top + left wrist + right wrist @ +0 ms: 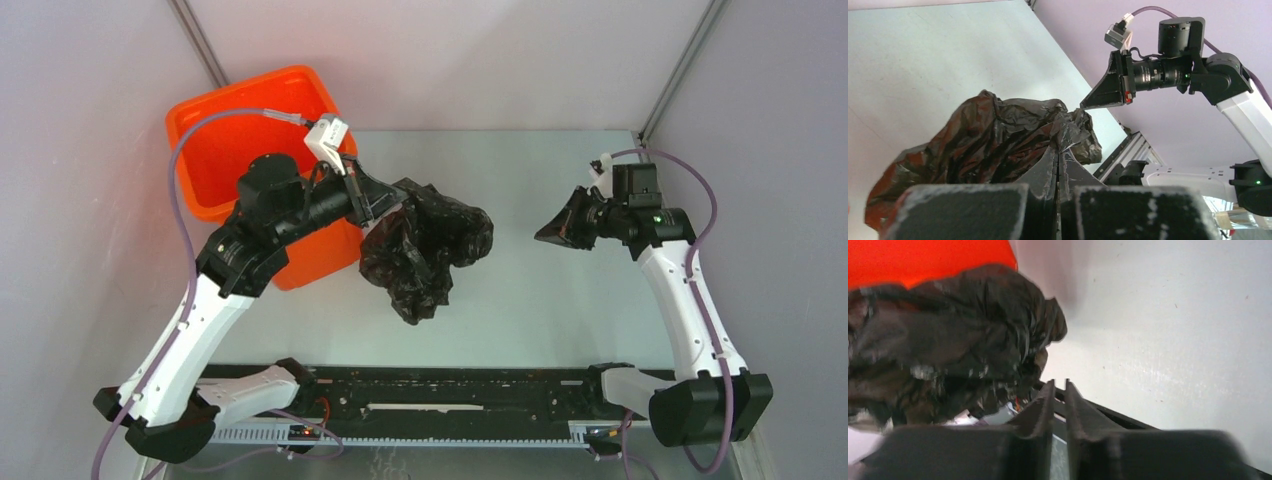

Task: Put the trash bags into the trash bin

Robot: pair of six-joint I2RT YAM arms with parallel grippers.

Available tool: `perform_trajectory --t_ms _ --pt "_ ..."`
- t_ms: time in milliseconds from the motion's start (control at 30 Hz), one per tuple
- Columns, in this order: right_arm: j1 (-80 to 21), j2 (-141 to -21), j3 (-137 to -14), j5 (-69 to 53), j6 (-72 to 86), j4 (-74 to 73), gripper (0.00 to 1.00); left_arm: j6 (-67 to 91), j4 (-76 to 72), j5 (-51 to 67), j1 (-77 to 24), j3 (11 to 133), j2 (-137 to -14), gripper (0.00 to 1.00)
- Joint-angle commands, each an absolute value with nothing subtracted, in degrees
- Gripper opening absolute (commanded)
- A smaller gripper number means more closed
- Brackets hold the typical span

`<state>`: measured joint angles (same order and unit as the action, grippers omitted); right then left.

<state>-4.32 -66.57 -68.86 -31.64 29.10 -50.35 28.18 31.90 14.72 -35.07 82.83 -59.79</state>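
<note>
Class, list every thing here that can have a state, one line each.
orange bin: upright, open-topped
black trash bag: crumpled, hanging beside the orange bin, not inside
left gripper: shut on the black trash bag
right gripper: shut, empty, apart from the bag

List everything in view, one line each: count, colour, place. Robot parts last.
bin: one, orange, far left corner of the table, open top.
bag: one, black and crumpled, just right of the bin, pinched at one edge.
table: one, pale grey-green, under everything.
rail: one, black, along the near edge between the arm bases.
left arm: one, white and black, reaching past the bin's near corner.
right arm: one, white and black, on the right side.
left gripper: one, black, shut on the bag.
right gripper: one, black, jaws almost together, holding nothing, apart from the bag.
</note>
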Motion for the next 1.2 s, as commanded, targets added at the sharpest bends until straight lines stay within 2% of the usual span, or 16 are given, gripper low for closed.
perform_trajectory --t_ms 0,33,100,167,300,500,633,767,800,833,1067,1100,1133,1167 --pt "-6.64 -62.92 -73.38 -36.81 29.71 -54.36 0.38 32.73 28.67 14.82 -34.67 81.57 -60.95 0.00" --pt "-8.19 -61.91 -73.35 -39.51 30.86 -53.34 0.53 33.77 27.85 14.65 -34.69 81.57 -61.31 0.00" --pt "-14.22 -59.81 -73.39 -39.17 31.89 -49.66 0.71 35.66 26.31 14.49 -34.61 81.58 -62.06 0.00" --pt "-23.03 -58.39 -73.39 -35.10 31.28 -46.62 0.81 37.08 24.66 15.21 -34.55 81.65 -62.93 0.00" --pt "-30.85 -58.29 -73.66 -27.55 27.83 -42.95 0.86 37.47 24.02 17.83 -34.33 83.54 -64.59 0.00" --pt "-30.32 -62.89 -77.01 -21.90 25.04 -41.94 0.85 36.87 25.74 20.52 -34.28 84.66 -65.66 0.00" --pt "-31.46 -66.25 -77.29 -22.79 26.69 -40.29 0.74 37.49 26.09 22.22 -34.28 86.40 -66.67 0.00" --pt "-33.83 -68.32 -76.64 -18.94 27.08 -38.43 0.71 37.94 25.61 22.76 -34.21 87.37 -66.75 0.00" --pt "-33.92 -68.62 -76.64 -17.87 27.25 -37.92 0.68 37.97 25.53 22.84 -34.23 87.31 -66.57 0.00" --pt "-33.86 -68.86 -76.75 -16.75 27.65 -37.73 0.62 37.80 25.49 22.96 -34.24 87.28 -66.47 0.00" --pt "-28.46 -64.83 -80.03 -15.79 28.11 -41.54 0.01 30.96 33.10 19.05 -32.60 91.57 -66.32 0.00" --pt "-26.72 -63.50 -80.07 -17.03 28.64 -41.88 0.00 30.19 34.12 18.49 -32.16 92.15 -66.35 0.01" --pt "-24.92 -62.35 -80.07 -19.00 29.21 -41.99 0.00 29.59 35.19 17.69 -31.71 92.71 -66.36 0.10" --pt "-23.02 -61.51 -80.07 -21.67 30.16 -41.91 0.00 29.34 36.15 17.09 -31.46 93.33 -66.43 0.23"
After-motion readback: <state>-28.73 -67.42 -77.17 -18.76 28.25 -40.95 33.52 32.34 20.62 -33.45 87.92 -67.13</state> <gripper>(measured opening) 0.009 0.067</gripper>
